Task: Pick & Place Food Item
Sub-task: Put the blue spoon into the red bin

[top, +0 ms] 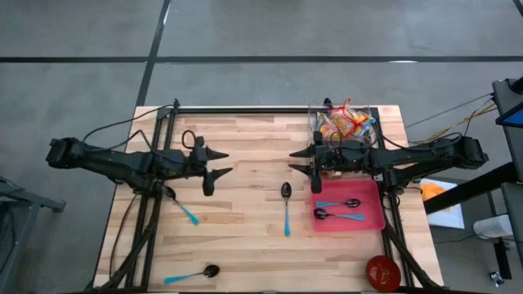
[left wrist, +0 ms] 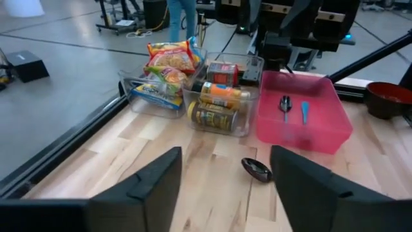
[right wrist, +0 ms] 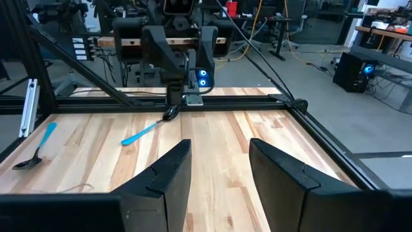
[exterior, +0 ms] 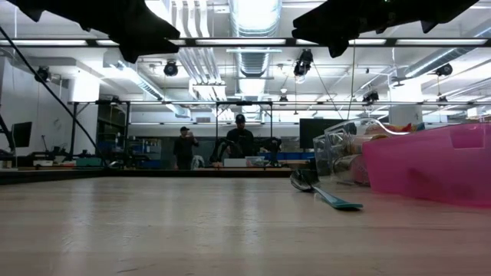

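Food packets (top: 343,122) lie in a clear bin (left wrist: 149,96) at the table's far right, and cans (left wrist: 215,103) fill a second clear bin (left wrist: 241,125) beside it. My left gripper (top: 222,163) hovers open above the table's left middle, pointing right toward the bins, with nothing between its fingers (left wrist: 141,190). My right gripper (top: 296,160) hovers open just left of the bins, pointing at the left arm, and is also empty in the right wrist view (right wrist: 219,187).
A pink tray (top: 372,219) with two spoons sits in front of the bins. A blue-handled spoon (top: 286,204) lies mid-table, another (top: 181,206) under the left arm, and a third (top: 192,273) at the near left. A red bowl (top: 382,272) is at the near right.
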